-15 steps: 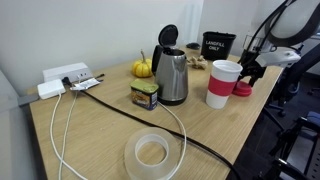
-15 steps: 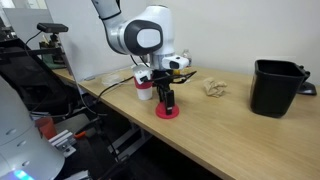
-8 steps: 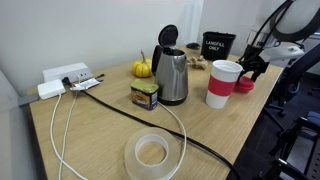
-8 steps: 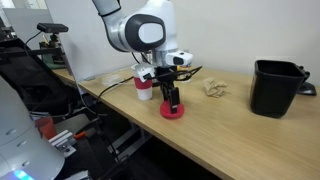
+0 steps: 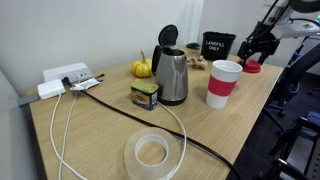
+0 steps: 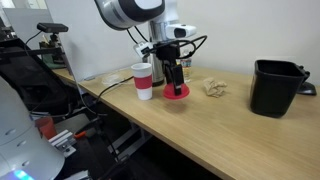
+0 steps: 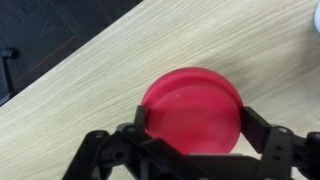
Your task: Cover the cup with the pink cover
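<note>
Gripper [image 6: 176, 85] is pinching the pink cover [image 6: 178, 93] by its rim, holding it off the table [image 6: 230, 125] at frame center. The cup [image 6: 143, 80] is standing uncovered just left of it.

Matt plastic pink cover [image 7: 192, 108] — light wood-grain table [image 7: 120, 50].

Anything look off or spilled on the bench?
Nothing spilled or damaged. Only oddity: the kettle has its lid flipped open. The cup is upright, uncovered; the end effector holds the pink cover above the table.
</note>
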Motion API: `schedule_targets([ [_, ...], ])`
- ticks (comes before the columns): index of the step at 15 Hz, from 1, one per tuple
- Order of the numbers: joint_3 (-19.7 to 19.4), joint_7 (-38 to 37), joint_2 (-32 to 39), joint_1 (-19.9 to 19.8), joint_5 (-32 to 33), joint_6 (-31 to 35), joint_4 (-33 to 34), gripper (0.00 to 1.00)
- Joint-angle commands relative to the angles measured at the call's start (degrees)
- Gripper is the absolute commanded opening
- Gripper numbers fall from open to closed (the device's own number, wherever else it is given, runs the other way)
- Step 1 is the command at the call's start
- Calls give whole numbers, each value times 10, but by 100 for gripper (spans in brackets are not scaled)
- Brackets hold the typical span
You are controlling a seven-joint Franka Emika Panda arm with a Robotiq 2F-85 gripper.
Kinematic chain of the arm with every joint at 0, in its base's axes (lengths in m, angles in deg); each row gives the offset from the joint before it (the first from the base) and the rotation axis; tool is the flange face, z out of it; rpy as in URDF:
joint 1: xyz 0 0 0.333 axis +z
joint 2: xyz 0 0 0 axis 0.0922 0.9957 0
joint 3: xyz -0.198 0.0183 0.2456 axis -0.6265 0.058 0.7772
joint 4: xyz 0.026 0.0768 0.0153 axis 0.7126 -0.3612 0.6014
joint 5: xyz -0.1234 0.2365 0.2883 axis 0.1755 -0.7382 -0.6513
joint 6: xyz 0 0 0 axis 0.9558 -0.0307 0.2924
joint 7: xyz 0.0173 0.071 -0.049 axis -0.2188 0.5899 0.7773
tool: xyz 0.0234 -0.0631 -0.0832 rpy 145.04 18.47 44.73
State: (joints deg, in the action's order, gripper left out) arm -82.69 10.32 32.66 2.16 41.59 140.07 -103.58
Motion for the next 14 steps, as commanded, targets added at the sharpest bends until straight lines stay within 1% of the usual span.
schedule_targets([
  [1, 33, 19, -80, -15, -24, -91, 3, 67],
  [4, 53, 26, -143, -13, -56, -162, 19, 67],
  [7, 80, 35, -198, -3, -74, -213, 30, 67],
  [11, 124, 30, -243, 18, -95, -226, 29, 67],
  [14, 149, 30, -254, 35, -105, -226, 28, 67],
])
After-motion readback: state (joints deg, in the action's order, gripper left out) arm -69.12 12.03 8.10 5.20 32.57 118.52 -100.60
